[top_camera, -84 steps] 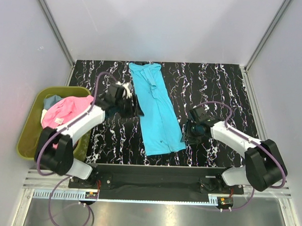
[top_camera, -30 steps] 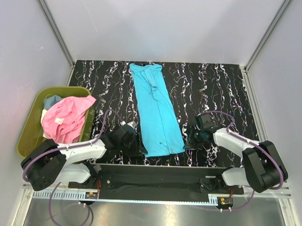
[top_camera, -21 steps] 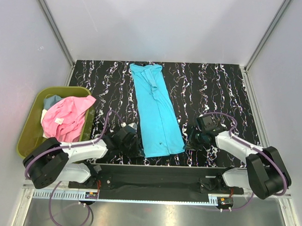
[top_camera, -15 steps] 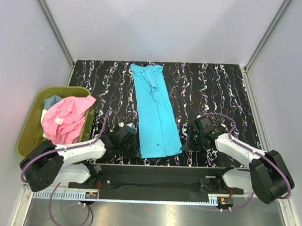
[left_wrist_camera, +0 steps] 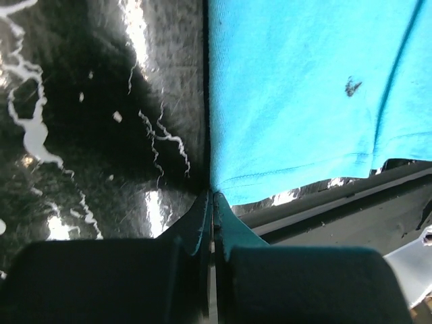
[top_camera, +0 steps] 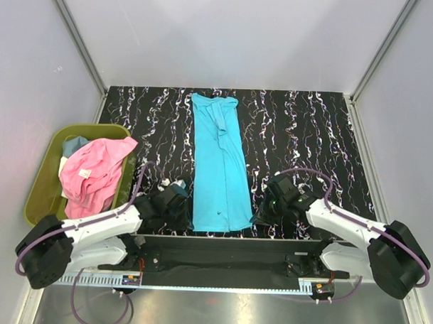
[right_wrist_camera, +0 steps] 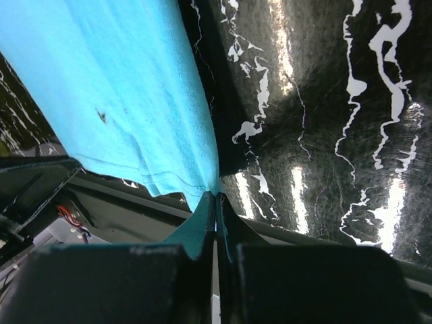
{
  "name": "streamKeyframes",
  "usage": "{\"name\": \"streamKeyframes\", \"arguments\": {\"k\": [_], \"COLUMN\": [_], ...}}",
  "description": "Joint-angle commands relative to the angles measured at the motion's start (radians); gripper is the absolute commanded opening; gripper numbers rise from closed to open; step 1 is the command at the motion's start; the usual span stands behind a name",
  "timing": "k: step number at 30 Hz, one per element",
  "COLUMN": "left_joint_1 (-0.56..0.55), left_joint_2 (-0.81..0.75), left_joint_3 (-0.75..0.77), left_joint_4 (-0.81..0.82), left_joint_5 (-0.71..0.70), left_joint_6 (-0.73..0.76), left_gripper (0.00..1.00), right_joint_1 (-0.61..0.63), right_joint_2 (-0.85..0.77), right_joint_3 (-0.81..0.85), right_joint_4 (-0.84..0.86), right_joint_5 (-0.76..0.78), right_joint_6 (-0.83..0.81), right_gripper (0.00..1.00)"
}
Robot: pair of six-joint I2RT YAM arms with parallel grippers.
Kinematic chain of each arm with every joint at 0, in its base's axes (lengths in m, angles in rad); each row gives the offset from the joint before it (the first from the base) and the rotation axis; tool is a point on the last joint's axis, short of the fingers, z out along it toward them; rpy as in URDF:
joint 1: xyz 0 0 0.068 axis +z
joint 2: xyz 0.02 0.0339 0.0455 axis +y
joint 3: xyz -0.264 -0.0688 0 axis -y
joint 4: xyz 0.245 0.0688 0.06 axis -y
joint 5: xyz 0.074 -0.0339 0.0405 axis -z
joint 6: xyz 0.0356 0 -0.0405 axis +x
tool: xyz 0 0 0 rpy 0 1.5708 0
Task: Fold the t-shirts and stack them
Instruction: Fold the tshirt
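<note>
A bright turquoise t-shirt (top_camera: pixel 218 158) lies folded into a long narrow strip down the middle of the black marbled table, collar at the far end. My left gripper (top_camera: pixel 186 212) is shut on the near left corner of its hem (left_wrist_camera: pixel 223 181). My right gripper (top_camera: pixel 259 215) is shut on the near right corner of the hem (right_wrist_camera: pixel 196 182). Both sets of jaws are pressed together with cloth pinched at their tips. A pink t-shirt (top_camera: pixel 94 168) is heaped in the bin at the left, with a bit of grey-blue cloth (top_camera: pixel 75 144) behind it.
The olive-green bin (top_camera: pixel 43 188) stands off the table's left side. The table's near edge and the black base rail (top_camera: pixel 221 244) run just on the near side of both grippers. Grey walls enclose the table on three sides.
The left gripper has closed on the hem's left corner. Both grippers have drawn toward the near edge, and the turquoise shirt now lies straight instead of slanted.
</note>
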State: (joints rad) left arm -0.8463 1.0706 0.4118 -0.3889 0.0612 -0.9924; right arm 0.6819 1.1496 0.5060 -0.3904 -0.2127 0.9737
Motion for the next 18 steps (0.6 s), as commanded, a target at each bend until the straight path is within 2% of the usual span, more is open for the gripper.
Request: {"name": "streamKeyframes", "arguments": {"k": [1, 5, 13, 18], "left_joint_1": [-0.007, -0.007, 0.004, 0.110], "left_joint_2": [-0.070, -0.104, 0.067, 0.095], "left_joint_3": [-0.021, -0.027, 0.085, 0.153], "left_joint_4": [-0.004, 0.024, 0.082, 0.039], "left_joint_5": [-0.001, 0.022, 0.084, 0.098], "left_joint_6": [-0.032, -0.029, 0.040, 0.102], "left_gripper": [0.00, 0.00, 0.00, 0.00], "right_joint_1": [0.022, 0.028, 0.028, 0.022], "right_joint_2": [0.004, 0.021, 0.110, 0.194], "right_joint_3": [-0.001, 0.019, 0.143, 0.300], "right_joint_4": [0.001, -0.013, -0.088, -0.174], "right_joint_5": [0.053, 0.067, 0.122, 0.191], "right_joint_6": [0.051, 0.040, -0.042, -0.142], "right_gripper": [0.00, 0.00, 0.00, 0.00]}}
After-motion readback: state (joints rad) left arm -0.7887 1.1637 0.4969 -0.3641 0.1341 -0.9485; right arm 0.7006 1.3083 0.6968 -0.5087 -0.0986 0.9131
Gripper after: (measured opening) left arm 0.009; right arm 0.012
